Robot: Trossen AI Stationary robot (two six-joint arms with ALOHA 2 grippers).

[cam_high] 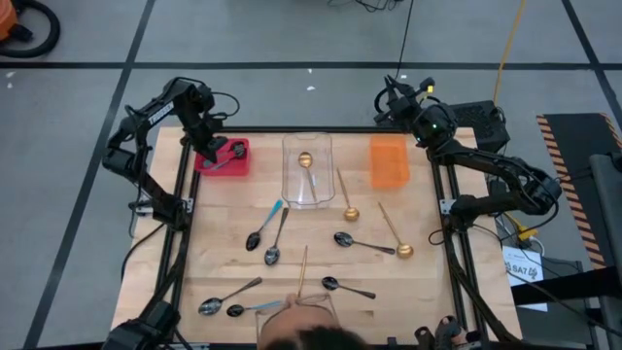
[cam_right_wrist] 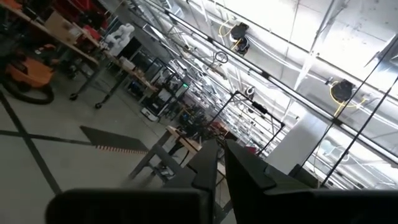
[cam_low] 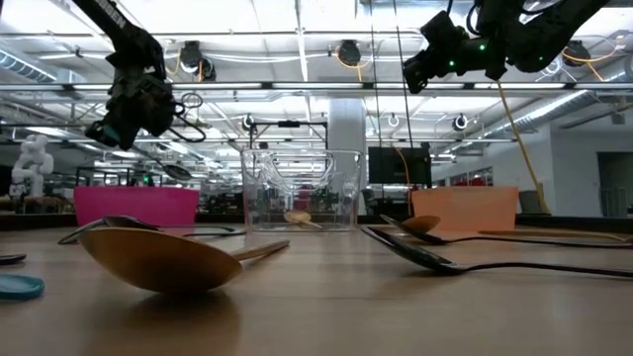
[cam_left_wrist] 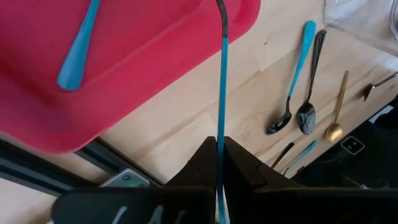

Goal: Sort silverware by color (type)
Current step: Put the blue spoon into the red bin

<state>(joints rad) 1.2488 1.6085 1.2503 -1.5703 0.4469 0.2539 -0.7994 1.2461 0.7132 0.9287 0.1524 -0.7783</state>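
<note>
left claw holds a blue-handled spoon over the red tray

the left gripper point(cam_left_wrist: 219, 186) hangs above the red tray point(cam_high: 236, 163) at the table's back left, its fingers pinched narrow on a blue-handled spoon point(cam_left_wrist: 222, 118); another blue-handled one point(cam_left_wrist: 79, 46) lies in the tray. the right gripper point(cam_right_wrist: 219, 165) is raised behind the orange tray point(cam_high: 389, 161), empty, fingers nearly together. a gold spoon point(cam_high: 305, 160) sits in the clear bin point(cam_high: 307, 173). other gold, dark and blue-handled spoons lie scattered on the wooden table point(cam_high: 428, 292)
</note>
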